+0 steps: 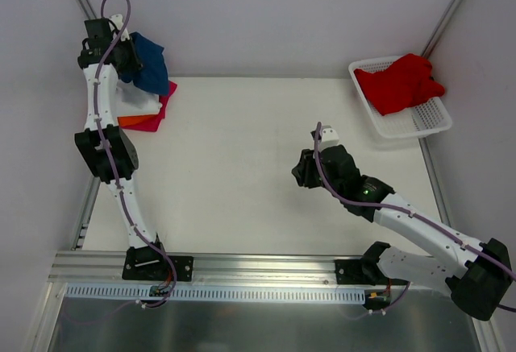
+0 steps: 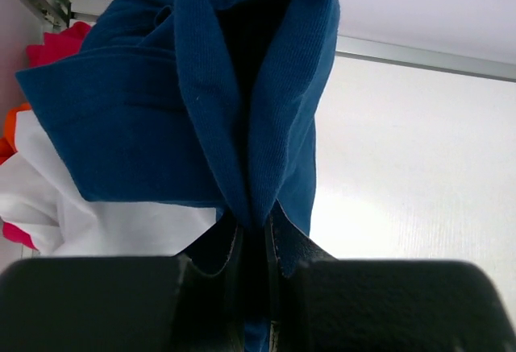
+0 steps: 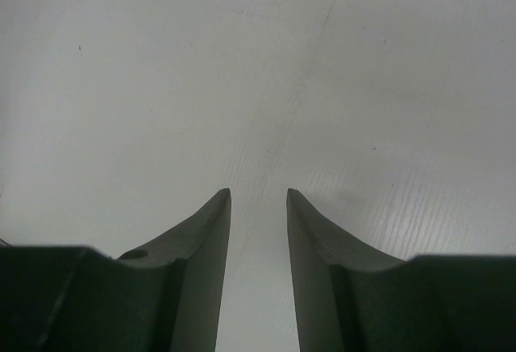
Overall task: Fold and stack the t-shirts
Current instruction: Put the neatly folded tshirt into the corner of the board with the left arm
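My left end effector (image 2: 256, 235) is clamped tight on a pinch of the navy t-shirt (image 2: 137, 126). The cloth is squeezed into a narrow ridge that rises out of my jaws and opens into loose, drooping folds beyond them. It looks to be a fine ribbed knit: soft, light and completely limp, with enough tooth that I doubt it will slide out of my grip, and nothing about it is fragile. Held by one bunched pinch it hangs as a clump, but I judge it can be laid folded and fairly flat from here. A better hold would be two spread points along a shoulder line or the hem, one for each arm, so the fabric hangs as a sheet. Just past the navy cloth, at the far left corner of the bench (image 1: 242, 167), sits the pile: a white t-shirt (image 2: 97, 219), a magenta t-shirt (image 1: 160, 114) and an orange t-shirt (image 1: 131, 120) under it. I cannot tell whether the navy one rests on the pile or only hangs over it. My right end effector (image 3: 258, 199) is partly open with nothing between its jaws, hovering over the bench near the middle right. Well beyond it, a red t-shirt (image 1: 401, 82) lies crumpled in the white basket (image 1: 403, 132).
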